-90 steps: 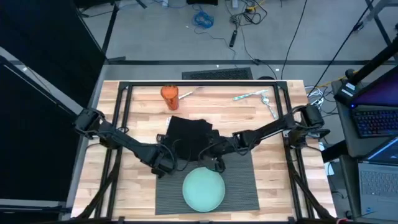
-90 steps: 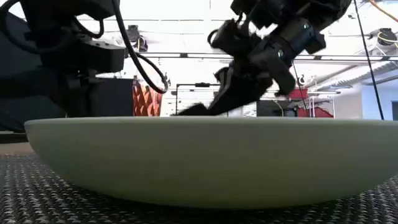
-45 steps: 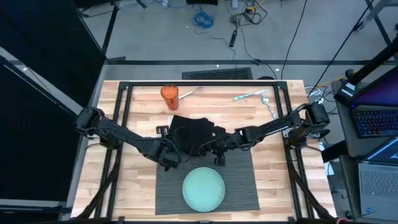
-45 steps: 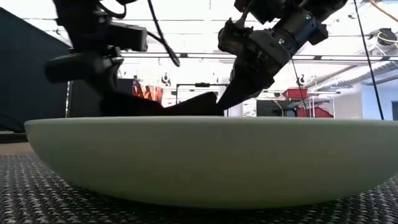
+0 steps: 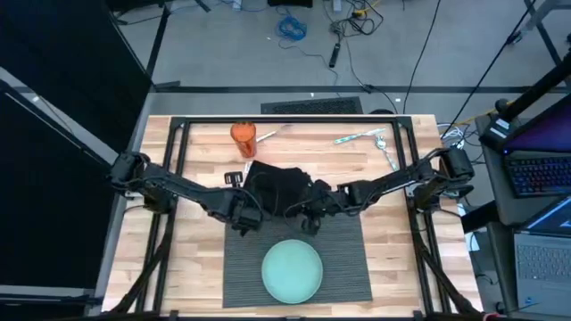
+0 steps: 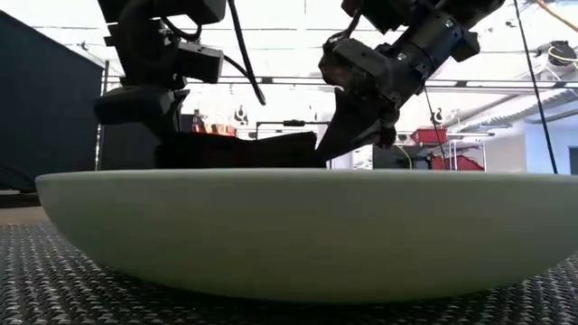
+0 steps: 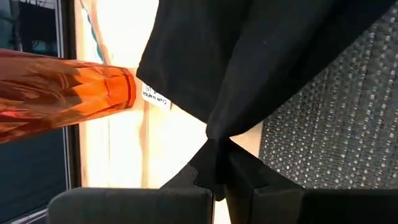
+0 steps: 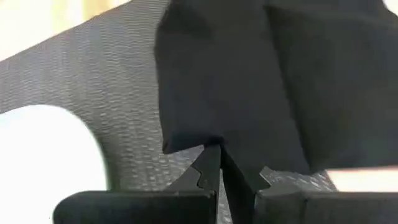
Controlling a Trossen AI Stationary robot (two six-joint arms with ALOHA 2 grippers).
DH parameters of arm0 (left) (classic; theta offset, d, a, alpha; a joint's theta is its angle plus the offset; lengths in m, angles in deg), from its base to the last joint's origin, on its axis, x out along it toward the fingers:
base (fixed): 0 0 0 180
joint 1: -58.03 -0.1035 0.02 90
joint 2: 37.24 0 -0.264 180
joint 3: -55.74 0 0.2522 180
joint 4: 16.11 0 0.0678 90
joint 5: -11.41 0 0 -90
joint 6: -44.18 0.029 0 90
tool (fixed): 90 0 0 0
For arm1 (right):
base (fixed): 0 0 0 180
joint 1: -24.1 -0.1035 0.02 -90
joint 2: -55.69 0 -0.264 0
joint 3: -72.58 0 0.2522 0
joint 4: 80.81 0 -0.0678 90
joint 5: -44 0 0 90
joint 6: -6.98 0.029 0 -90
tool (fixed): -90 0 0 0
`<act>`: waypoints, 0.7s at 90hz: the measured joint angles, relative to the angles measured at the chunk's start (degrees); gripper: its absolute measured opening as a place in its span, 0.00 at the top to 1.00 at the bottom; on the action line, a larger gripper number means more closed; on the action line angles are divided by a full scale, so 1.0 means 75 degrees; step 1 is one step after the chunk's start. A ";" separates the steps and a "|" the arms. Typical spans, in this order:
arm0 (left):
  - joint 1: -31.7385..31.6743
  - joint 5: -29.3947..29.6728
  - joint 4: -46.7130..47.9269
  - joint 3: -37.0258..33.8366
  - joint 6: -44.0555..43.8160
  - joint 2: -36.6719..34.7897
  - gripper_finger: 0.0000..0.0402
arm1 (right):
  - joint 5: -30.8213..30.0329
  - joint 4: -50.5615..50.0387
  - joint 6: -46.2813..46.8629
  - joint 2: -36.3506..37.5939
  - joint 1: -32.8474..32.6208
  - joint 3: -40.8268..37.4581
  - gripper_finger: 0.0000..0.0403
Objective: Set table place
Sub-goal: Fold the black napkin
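A black folded cloth napkin [image 5: 278, 189] lies partly on the wooden table [image 5: 393, 178], past the far edge of the dark grey ribbed placemat [image 5: 343, 259]. A pale teal plate [image 5: 292, 270] sits on the placemat's near half. My left gripper [image 5: 247, 220] is shut on the napkin's near left part. My right gripper [image 5: 310, 223] is shut on its near right part. In the low view the napkin's near edge [image 6: 244, 149] runs between the two grippers, above the plate's rim [image 6: 298, 181]. My left gripper pinches the napkin's near left edge [image 7: 214, 142] between its two fingers, where the cloth bunches to a point. One layer or several, I cannot tell. That edge is raised off the placemat. My right gripper pinches the napkin's near right edge [image 8: 210, 142] between its two fingers, slanting down from the table's right side. The cloth spreads away from the fingers over the placemat [image 8: 93, 81], its near edge lifted.
An orange ribbed glass [image 5: 243, 134] stands at the far left of the table, close to the napkin's far left corner. Cutlery [image 5: 370, 138] lies at the far right. A black metal frame [image 5: 178, 169] runs around the work area.
My left gripper has gone up and toward the table's far edge to the napkin, which it holds now. The napkin's near edge, first raised only at my right gripper, now stretches roughly level between the two grippers. Its far part stays on the table.
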 joint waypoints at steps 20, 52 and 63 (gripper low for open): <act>-0.0223 0.0166 -0.0024 0.0000 0.0009 -0.0047 1.00 | -0.0578 -0.0243 0.0505 0.0470 0.0170 -0.0006 1.00; -0.0618 0.0853 -0.0358 -0.0006 0.0012 -0.0475 1.00 | -0.1300 -0.0848 0.1036 0.0689 0.0373 -0.0006 1.00; -0.0847 0.0904 -0.0511 -0.0006 0.0086 -0.0614 1.00 | -0.1361 -0.0851 0.1157 0.0689 0.0494 -0.0006 1.00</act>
